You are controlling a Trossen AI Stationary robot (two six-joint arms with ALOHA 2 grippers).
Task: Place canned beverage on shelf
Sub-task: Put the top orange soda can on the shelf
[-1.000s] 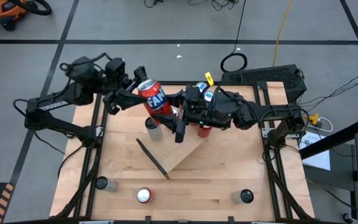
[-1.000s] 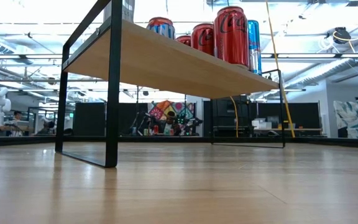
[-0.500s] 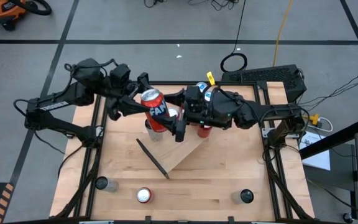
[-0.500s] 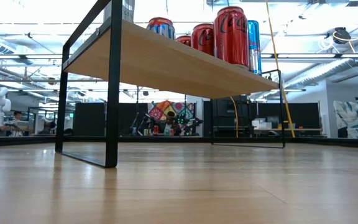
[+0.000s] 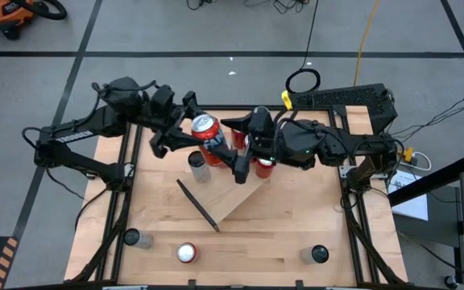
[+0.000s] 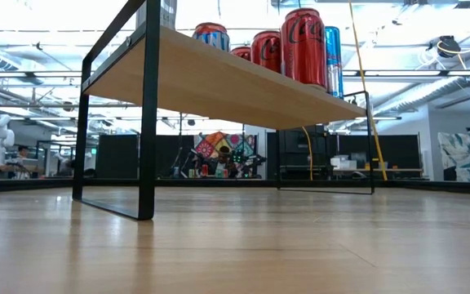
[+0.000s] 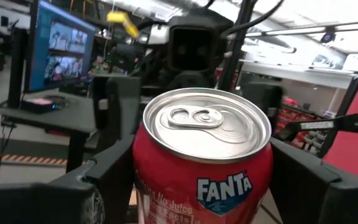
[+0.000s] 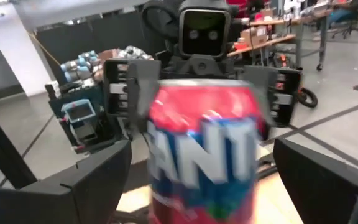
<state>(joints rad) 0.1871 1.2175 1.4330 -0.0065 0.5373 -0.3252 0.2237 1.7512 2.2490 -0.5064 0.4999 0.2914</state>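
From above, the left gripper (image 5: 190, 138) pinches a red Fanta can (image 5: 209, 137) above the shelf (image 5: 240, 200), facing the right gripper (image 5: 234, 153), whose fingers are spread around the can. At table height, several cans already stand on the shelf. Both wrist views show the can upright between fingers, so placing remains.

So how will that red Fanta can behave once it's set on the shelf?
The Fanta can has smooth metal walls, so it is probably slippery between the left gripper fingers. Its tab looks unopened, so likely full and heavy. Tall and narrow, it may tip, then roll, if released tilted.
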